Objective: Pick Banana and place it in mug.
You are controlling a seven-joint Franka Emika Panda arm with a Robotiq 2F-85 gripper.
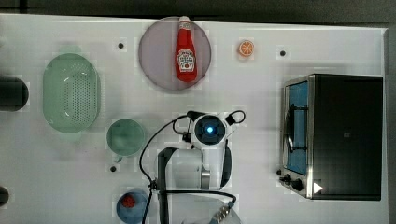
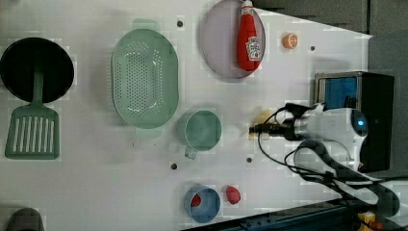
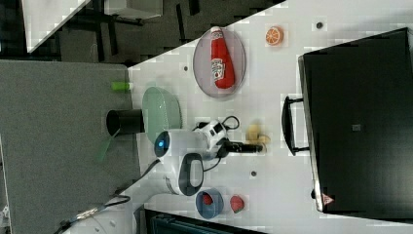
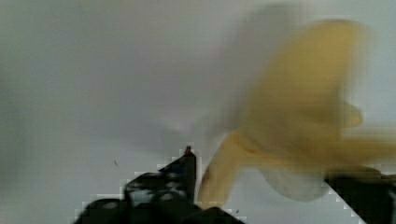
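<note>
The pale yellow banana [image 4: 299, 116] lies on the white table, between my gripper's [image 4: 268, 170] two dark fingertips [image 4: 183, 170]. The jaws stand wide apart on either side of it, open. In the left view the gripper [image 2: 253, 129] is down at the table, with the banana [image 2: 263, 116] showing just past its tip. The right view has the banana [image 3: 256, 133] beside the black fingers [image 3: 243, 146]. The small green mug [image 2: 202, 130] stands upright a short way off toward the left view's left. In the top view the mug [image 1: 125, 136] is left of my wrist, which covers the banana.
A pale-green perforated basket [image 1: 71, 92] sits beyond the mug. A purple plate [image 1: 154, 56] carries a ketchup bottle [image 1: 186, 51], with an orange slice [image 1: 246, 48] nearby. A toaster oven [image 1: 343, 135] stands at the top view's right. A blue bowl [image 2: 204, 207] and red fruit [image 2: 233, 194] lie near the arm's base.
</note>
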